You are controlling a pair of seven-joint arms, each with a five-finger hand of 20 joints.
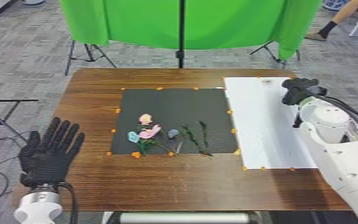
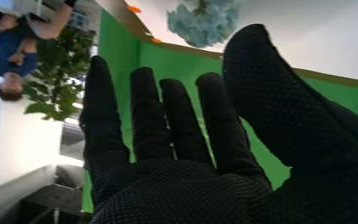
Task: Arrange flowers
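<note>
My left hand point(image 1: 44, 162) rests open, fingers straight, over the table's left edge. My right hand point(image 1: 302, 91) is over the white board's far right part; in the right wrist view the right hand point(image 2: 180, 185) has straight fingers, holding nothing. A pale blue flower point(image 2: 202, 22) is near its thumb, against the white surface. On the black mat lie a peach flower point(image 1: 145, 119), a pink flower point(image 1: 150, 132), a light blue flower point(image 1: 133, 137), a greyish-blue flower point(image 1: 173, 133) and thin green stems point(image 1: 190, 136).
The black mat point(image 1: 167, 102) and white board point(image 1: 255, 120) lie side by side on the brown table point(image 1: 175, 187), with orange markers along their edges. A small greyish thing point(image 1: 267, 81) is at the board's far edge. Beyond the table stands a green screen point(image 1: 140, 22).
</note>
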